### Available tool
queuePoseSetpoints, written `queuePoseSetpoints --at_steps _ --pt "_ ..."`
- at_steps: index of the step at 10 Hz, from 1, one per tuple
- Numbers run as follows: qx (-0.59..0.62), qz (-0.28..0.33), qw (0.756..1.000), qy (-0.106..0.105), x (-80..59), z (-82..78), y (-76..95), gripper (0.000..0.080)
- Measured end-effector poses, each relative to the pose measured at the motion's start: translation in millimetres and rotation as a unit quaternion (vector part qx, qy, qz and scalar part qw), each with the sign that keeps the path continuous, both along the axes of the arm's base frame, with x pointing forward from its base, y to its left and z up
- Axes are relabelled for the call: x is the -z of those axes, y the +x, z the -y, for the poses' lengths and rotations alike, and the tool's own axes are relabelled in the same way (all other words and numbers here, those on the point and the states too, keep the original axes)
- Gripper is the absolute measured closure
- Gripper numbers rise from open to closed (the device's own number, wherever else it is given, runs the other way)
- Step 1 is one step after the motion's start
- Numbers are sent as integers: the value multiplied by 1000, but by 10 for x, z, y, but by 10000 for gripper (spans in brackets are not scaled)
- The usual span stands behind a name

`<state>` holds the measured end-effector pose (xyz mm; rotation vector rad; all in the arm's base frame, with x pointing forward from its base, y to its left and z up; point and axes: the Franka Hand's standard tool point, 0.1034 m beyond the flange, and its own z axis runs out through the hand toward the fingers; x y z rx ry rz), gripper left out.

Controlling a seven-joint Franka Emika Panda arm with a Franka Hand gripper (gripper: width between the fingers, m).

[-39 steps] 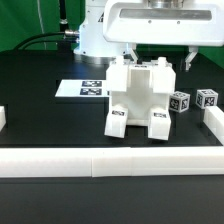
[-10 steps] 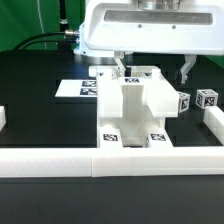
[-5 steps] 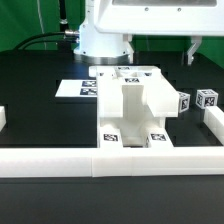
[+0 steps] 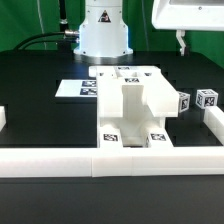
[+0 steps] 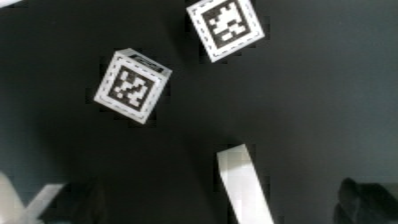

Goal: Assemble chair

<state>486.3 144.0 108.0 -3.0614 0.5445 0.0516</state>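
One chair (image 4: pixel 130 105) stands on the bench (image 4: pixel 40 70), its front feet touching the long white rail (image 4: pixel 60 160) and its back near the marker board (image 4: pixel 72 88). The pincer (image 4: pixel 184 36) has moved toward the exterior view's right. Its jaws stand fully apart and hold nothing. The chair has kept its squared position against the rail. The near cube (image 4: pixel 181 101) lies just beside the chair, and the far cube (image 4: pixel 206 98) lies beyond it, both loose. The alignment step therefore appears complete. The cubes are probably the next parts to fetch.
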Motion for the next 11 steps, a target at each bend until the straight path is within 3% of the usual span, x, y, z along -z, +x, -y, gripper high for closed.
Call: queuePoseSetpoints --at_steps 3,5,8,9,11 --pt "2 4 1000 -1 27 0 4 150" --pt "-8 13 1000 -6 213 -147 -151 150" --pt "-19 21 1000 -13 450 -307 -228 150" --pt "-21 21 999 -16 509 -312 -240 150" --pt "-20 22 999 -15 502 -309 -230 150"
